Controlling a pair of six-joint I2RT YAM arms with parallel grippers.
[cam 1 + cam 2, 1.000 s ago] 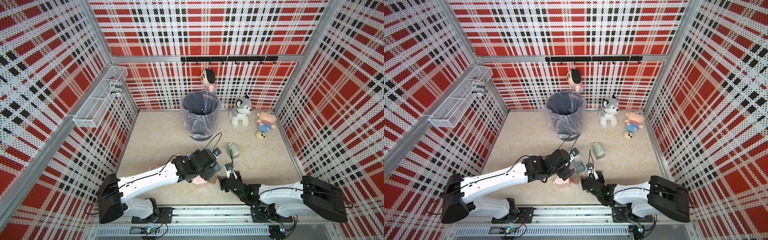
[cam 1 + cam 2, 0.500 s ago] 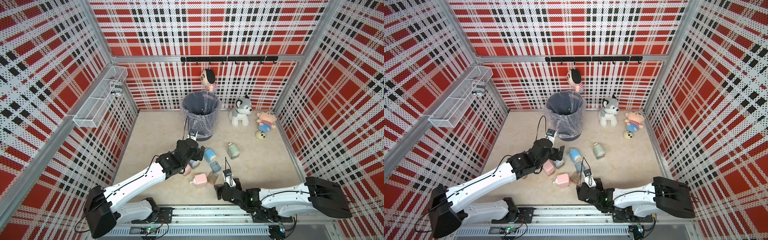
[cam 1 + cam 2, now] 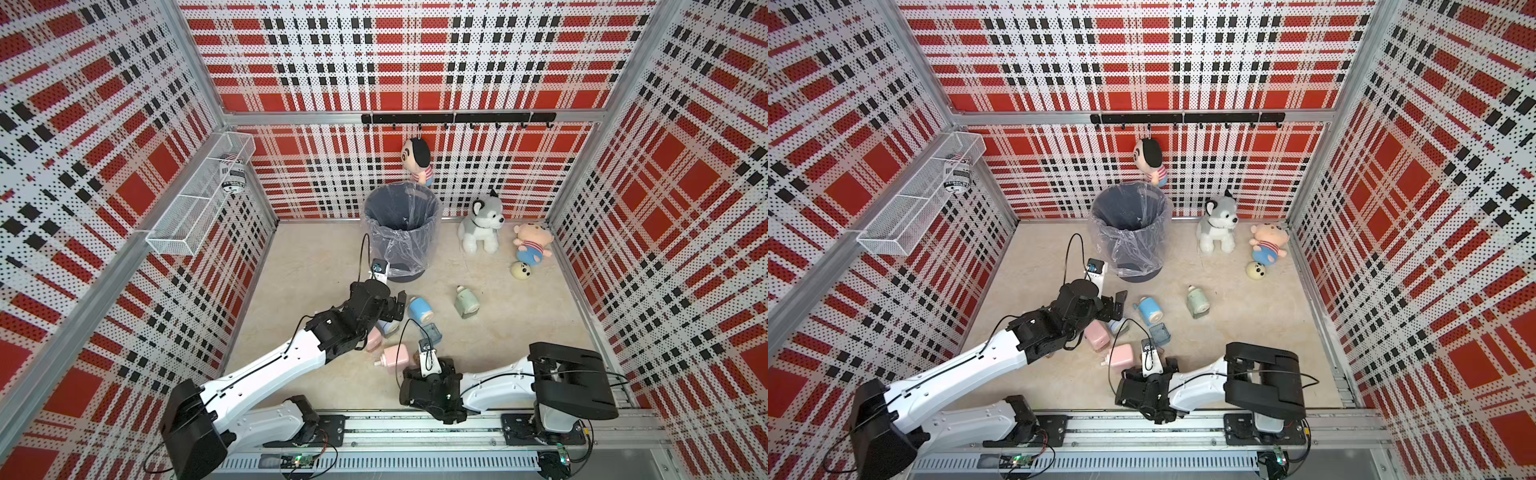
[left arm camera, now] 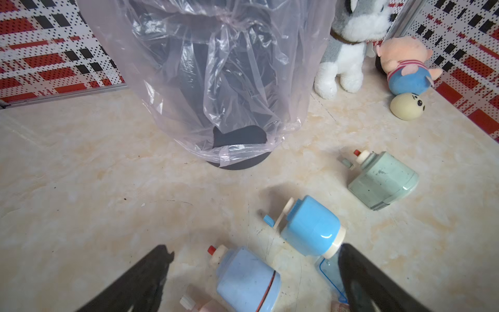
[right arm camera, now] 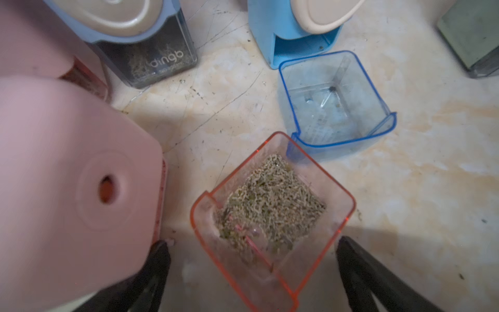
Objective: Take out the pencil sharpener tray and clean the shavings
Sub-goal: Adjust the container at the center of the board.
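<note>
1. The left gripper [image 4: 255, 250] has left the pink sharpener [image 3: 397, 359] and moved toward the bin [image 3: 430, 237]; it now hangs over the pale-blue sharpener [image 4: 247, 278].
2. The right gripper [image 5: 252, 243] has drawn back toward the front rail [image 3: 415, 424], jaws now wider, either side of the tray of shavings [image 5: 272, 216].

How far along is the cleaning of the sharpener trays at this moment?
Done: the blue tray lies out, nearly empty, and the red tray is out beside the pink sharpener. In hand: nothing; the right pincer stands open around the red tray. To do: its shavings are inside and should go into the bin.
</note>
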